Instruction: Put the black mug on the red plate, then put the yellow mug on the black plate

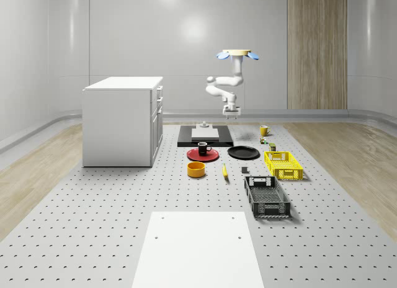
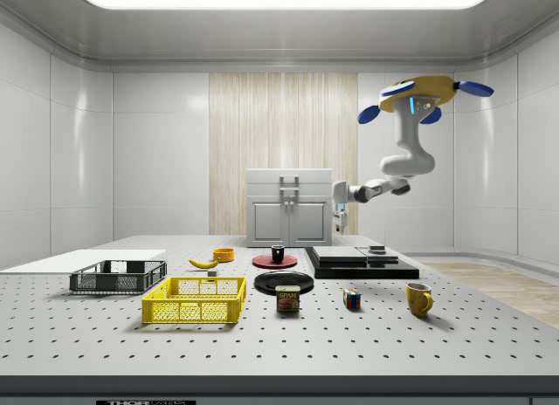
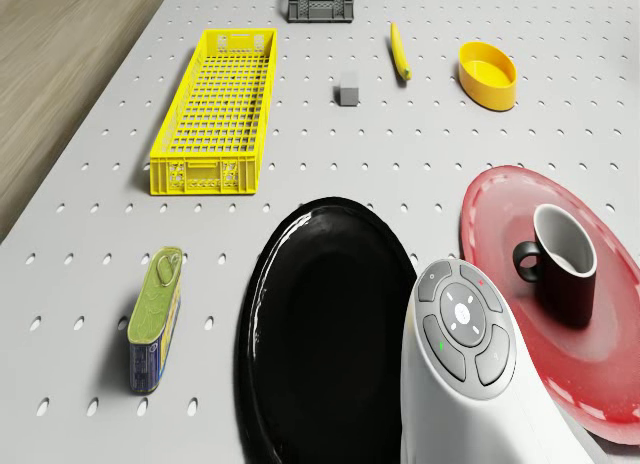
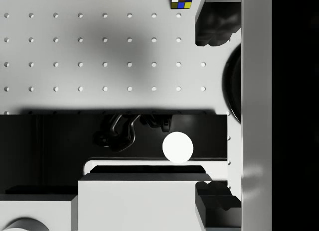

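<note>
Nearest the whole-scene camera lies a flat white board (image 1: 195, 249) at lower centre. Mid-frame, the glossy black mug (image 1: 203, 148) stands on the round red plate (image 1: 193, 155), beside the round black plate (image 1: 243, 153). Right of centre sits the yellow mug (image 1: 264, 130). Upper centre, the drone (image 1: 237, 53) hovers; its pincer (image 1: 230, 113) hangs above a black slab (image 1: 225, 138), and I cannot tell whether it is clenched.

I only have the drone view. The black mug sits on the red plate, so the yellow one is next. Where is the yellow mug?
Observer: The yellow mug stands upright on the table. In the whole-scene view it is beyond the black plate, to its right and apart from it.
Operator: And where is the pincer?
Observer: The pincer hangs in the air near the right edge of the black slab, to the whole-scene view's left of the mug and higher. The drone hovers high above it.
</note>
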Tool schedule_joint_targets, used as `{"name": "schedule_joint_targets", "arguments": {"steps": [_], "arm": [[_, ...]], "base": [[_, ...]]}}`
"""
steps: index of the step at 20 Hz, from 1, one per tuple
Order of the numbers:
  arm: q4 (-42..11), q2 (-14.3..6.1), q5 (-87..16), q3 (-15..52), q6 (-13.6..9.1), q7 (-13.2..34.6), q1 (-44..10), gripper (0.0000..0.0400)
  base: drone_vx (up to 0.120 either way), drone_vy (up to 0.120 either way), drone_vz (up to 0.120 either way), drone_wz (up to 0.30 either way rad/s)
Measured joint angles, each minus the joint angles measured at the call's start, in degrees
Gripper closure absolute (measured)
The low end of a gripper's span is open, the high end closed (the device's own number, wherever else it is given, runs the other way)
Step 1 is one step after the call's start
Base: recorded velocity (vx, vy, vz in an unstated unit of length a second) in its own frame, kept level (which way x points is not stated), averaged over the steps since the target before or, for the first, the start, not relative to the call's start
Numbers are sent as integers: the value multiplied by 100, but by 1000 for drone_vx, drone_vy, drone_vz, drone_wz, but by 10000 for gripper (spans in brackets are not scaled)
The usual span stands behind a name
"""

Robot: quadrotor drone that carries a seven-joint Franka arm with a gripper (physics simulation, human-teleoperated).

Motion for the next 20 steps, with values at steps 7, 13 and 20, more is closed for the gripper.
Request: {"name": "schedule_joint_targets", "arguments": {"steps": [7, 13, 20], "arm": [[1, -9, 4, 0, 8, 3, -5, 0], [2, -16, 7, 0, 15, 6, -8, 0], [2, -23, 11, 0, 21, 9, -12, 0]], "base": [[-120, 120, 0, 0], [-120, 120, 0, 0], [-120, 120, 0, 0]]}}
